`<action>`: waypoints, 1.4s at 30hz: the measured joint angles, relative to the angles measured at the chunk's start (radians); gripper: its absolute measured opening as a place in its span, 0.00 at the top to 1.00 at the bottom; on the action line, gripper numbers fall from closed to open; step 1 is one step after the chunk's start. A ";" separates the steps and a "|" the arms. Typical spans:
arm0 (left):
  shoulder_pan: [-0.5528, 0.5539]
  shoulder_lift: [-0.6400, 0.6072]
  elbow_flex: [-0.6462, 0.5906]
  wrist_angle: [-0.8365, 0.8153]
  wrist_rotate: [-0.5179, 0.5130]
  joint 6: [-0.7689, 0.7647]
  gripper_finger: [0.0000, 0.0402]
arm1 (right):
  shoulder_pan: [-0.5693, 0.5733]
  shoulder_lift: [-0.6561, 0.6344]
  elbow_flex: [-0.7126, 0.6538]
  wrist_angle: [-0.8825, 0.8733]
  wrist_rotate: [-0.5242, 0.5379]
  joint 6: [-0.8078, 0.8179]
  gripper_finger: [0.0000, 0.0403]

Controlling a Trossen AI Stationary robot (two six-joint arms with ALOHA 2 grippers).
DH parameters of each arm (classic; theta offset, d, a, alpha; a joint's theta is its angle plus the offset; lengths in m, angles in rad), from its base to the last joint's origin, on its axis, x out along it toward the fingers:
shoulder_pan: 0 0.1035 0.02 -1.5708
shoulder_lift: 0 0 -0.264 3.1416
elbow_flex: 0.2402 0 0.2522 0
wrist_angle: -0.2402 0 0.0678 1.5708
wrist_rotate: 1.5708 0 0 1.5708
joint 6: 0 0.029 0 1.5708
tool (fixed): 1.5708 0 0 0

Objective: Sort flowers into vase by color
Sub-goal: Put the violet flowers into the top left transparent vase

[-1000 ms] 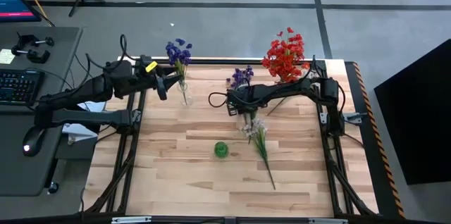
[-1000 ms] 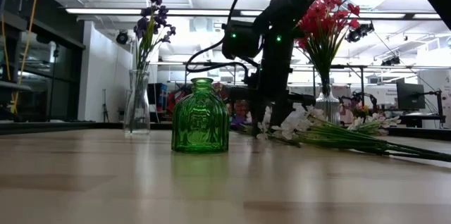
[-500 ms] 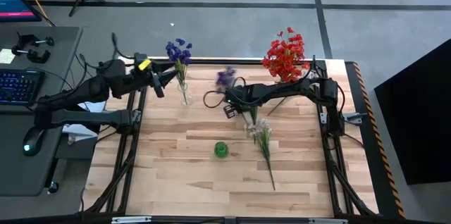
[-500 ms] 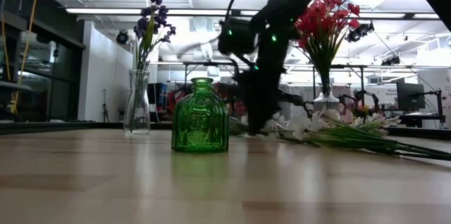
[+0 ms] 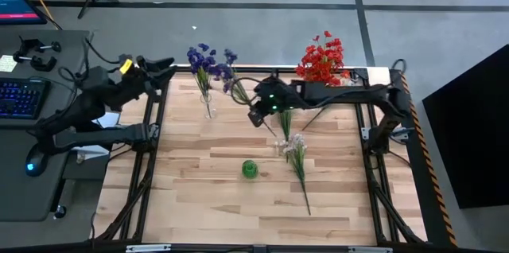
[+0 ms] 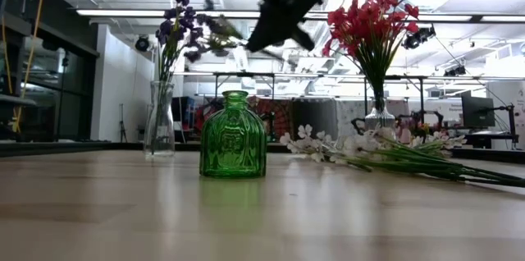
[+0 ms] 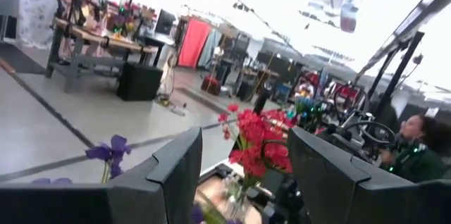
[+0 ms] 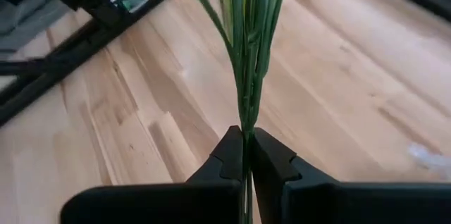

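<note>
My right gripper (image 8: 244,155) is shut on a purple spray (image 5: 231,70) and carries it in the air (image 6: 209,41), close to the clear vase (image 5: 209,108) that holds purple flowers (image 5: 201,58) at the far left. Red flowers (image 5: 321,62) stand in a second clear vase (image 6: 380,118) at the far right. A white spray (image 5: 294,156) lies flat on the table's middle. A small green glass vase (image 5: 250,169) stands in front of it. My left gripper (image 7: 243,178) is open, high up beyond the table's far left corner (image 5: 159,66). My right gripper pinches the purple spray's thin green stems (image 8: 245,122) between its two fingers, well below the blooms. The stems run on ahead of the fingertips, and several strands fan out there. The spray is lifted clear of the table, its blooms pointing toward the clear vase at the far left.
The wooden table (image 5: 199,205) has bare boards across its near half. A dark frame (image 5: 155,126) runs along its sides. A desk with keyboard (image 5: 20,98) stands left of the table. A person (image 7: 416,143) sits in the room beyond.
My right gripper has risen from the table and swung toward the far left, carrying the purple spray up and over toward the clear vase with purple flowers. My left gripper has drawn back from that vase toward the table's left edge and upward.
</note>
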 joint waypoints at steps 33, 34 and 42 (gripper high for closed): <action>0.000 -0.056 0.000 0.009 -0.011 -0.019 0.51 | 0.021 0.454 -0.151 2.017 0.260 -0.257 1.00; 0.000 -0.057 0.000 0.004 -0.008 -0.025 0.51 | 0.017 0.479 -0.114 2.011 0.252 -0.281 1.00; 0.000 -0.070 0.000 0.006 0.040 -0.026 0.51 | 0.003 0.616 0.108 1.829 0.259 -0.384 1.00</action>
